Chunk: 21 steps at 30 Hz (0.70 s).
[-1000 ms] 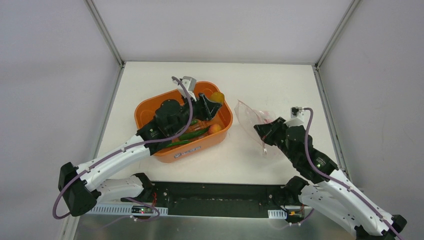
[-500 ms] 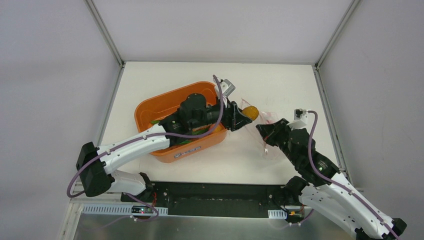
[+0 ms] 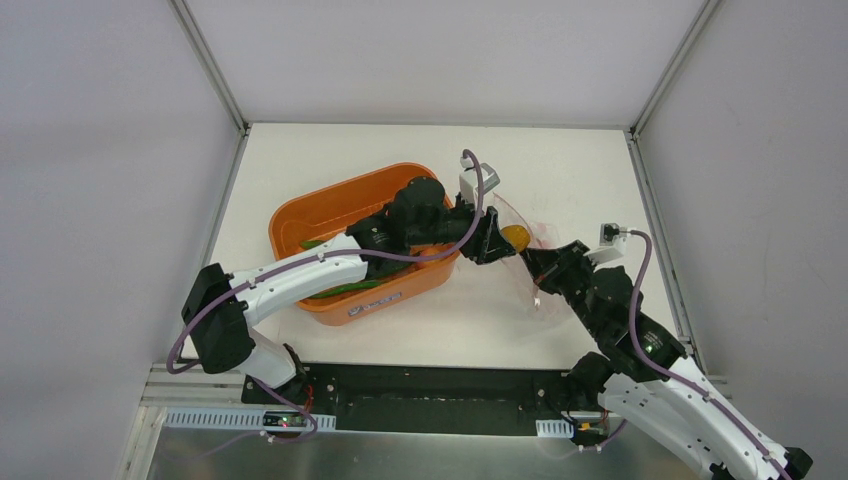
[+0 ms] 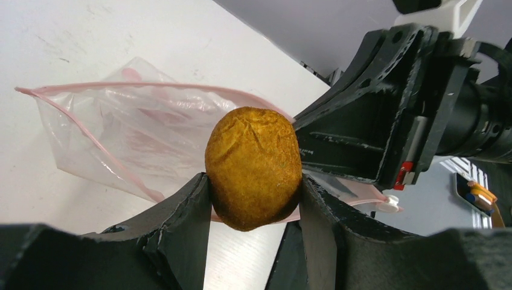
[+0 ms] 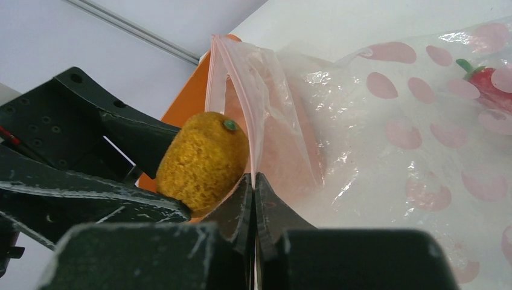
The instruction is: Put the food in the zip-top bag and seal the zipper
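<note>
Your left hand (image 4: 253,188) grips the orange fruit (image 4: 253,163) at the mouth of the zip-top bag (image 5: 386,133). Your right hand (image 5: 252,184) pinches its zipper (image 5: 241,84). Release early and the fruit could roll onto the table (image 4: 121,36).

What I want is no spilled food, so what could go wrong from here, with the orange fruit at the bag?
1. The orange fruit, held by the left tool, sits right at the zip-top bag's mouth edge. Released now, it might drop onto the table instead.
2. The right tool pinches only a thin bit of the zipper. A push from the fruit could tug it free or fold the mouth shut.
</note>
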### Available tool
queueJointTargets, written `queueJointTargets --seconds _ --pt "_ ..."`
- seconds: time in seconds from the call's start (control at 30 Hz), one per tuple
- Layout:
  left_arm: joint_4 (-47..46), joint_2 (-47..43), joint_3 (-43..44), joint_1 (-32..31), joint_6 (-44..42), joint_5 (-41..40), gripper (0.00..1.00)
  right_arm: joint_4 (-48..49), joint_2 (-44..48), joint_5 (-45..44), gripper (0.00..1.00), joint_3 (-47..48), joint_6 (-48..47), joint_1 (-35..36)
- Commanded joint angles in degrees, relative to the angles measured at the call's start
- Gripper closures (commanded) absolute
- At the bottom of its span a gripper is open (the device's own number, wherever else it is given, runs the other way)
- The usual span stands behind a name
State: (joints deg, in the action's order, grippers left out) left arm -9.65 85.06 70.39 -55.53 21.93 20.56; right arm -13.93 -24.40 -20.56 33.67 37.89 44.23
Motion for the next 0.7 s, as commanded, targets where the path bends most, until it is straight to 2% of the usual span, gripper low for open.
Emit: queueJointTargets --seconds 0.0,0.27,0.57,0.67 --pt "2.2 -0.4 2.2 -0.5 -2.5 -1.0 0.57 1.8 1.4 -2.3 1.0 0.3 -0.8 -0.1" --pt "12.2 1.1 5.7 -0.5 -3.9 -9.6 0.57 1.3 1.8 -1.6 1.0 0.7 -0.4 -0.2" --pt "18.2 3.6 9.8 -0.6 -2.8 -11.4 0.51 5.0 0.7 6.5 1.0 1.2 -4.4 -0.2" --pt "18.6 3.4 9.8 -0.6 -2.2 -12.6 0.47 5.5 0.6 6.4 1.0 1.3 -4.2 -0.2"
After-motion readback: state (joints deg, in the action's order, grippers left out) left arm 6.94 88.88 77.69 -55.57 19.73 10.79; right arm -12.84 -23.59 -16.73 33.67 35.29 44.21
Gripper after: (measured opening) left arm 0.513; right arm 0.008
